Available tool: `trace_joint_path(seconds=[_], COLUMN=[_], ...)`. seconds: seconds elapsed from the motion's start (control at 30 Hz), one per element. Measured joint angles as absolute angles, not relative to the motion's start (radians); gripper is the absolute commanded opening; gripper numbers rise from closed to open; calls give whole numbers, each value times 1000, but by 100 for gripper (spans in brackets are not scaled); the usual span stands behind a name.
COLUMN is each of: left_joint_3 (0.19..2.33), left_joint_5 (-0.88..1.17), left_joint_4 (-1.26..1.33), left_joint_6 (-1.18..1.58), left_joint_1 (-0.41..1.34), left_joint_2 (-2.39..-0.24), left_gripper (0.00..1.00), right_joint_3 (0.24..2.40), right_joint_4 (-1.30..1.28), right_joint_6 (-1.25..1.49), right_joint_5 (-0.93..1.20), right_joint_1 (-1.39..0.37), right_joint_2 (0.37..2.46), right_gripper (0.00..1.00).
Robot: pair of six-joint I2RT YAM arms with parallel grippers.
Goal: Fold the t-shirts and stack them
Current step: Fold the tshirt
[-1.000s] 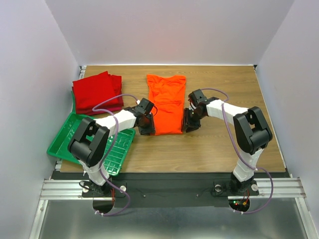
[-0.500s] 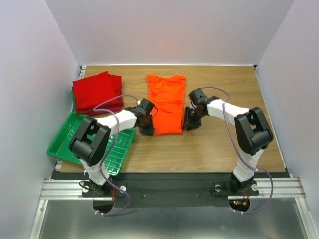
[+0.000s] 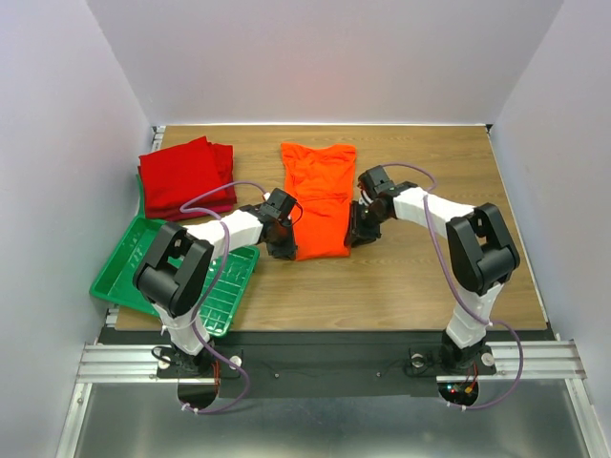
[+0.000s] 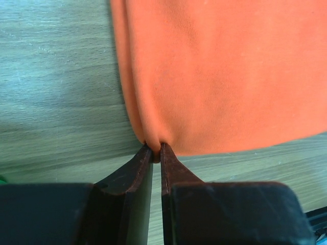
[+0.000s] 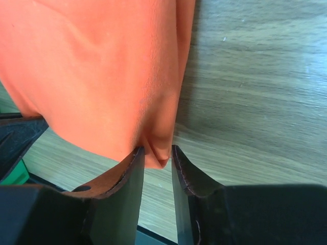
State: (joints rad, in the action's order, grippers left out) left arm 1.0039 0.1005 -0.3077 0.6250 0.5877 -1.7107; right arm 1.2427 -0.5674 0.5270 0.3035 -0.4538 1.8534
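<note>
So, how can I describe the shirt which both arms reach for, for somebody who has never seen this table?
On the wooden table, look at the middle. A long shirt lies flat there. It is the only bright orange one; the folded shirts at the far left are deep red.

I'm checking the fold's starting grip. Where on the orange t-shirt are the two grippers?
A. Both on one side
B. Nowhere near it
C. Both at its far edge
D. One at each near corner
D: the left gripper and right gripper sit at opposite near corners of the orange t-shirt.
</note>
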Motion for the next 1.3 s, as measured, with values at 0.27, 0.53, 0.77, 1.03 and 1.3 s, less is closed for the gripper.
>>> trace_joint_path(seconds=[0.27,0.53,0.77,1.03,1.3], left_joint_3=[1006,1006,1006,1006,994], left_joint_5=[104,105,105,109,126], left_joint_4=[-306,-304,-304,-301,-275], left_joint_6=[625,625,626,609,595], left_joint_1=[588,588,588,588,588], left_joint_2=[-1713,-1713,-1713,-1713,-1711], left_gripper=[19,19,11,9,9], right_joint_3=[1226,1211,1211,1217,1219], right_joint_4=[-568,-564,-559,-581,-646], right_joint_6=[527,527,524,506,471], right_joint_5=[313,340,366,293,164], right_joint_1=[-463,-466,-466,-466,-464], right_joint_2=[1863,1888,1894,1890,1853], right_gripper=[27,20,0,0,1])
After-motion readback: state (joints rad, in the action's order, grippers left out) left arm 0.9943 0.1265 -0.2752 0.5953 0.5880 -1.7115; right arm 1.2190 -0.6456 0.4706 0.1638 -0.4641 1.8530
